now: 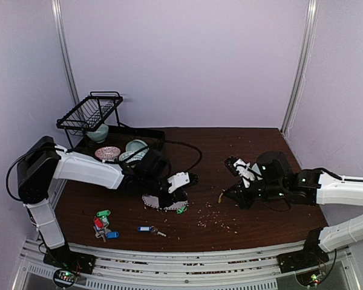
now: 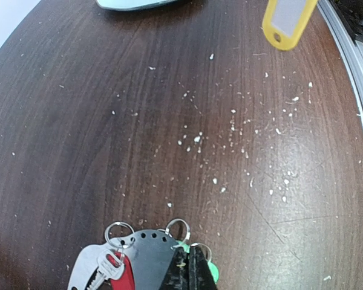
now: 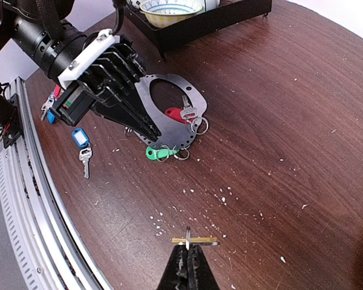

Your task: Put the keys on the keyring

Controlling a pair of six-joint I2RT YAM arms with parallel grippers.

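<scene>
Ahead and left of your right gripper (image 3: 187, 257), which pinches the yellow-tagged key (image 3: 195, 240) crosswise, the keyring (image 3: 172, 134) lies clamped by its rim in your left gripper (image 2: 189, 269).

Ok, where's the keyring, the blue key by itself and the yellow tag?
keyring (image 3: 172, 135), right wrist view, on its lower rim.
blue key (image 3: 80, 138), right wrist view, on its tag.
yellow tag (image 2: 288, 21), left wrist view, on its middle.
</scene>
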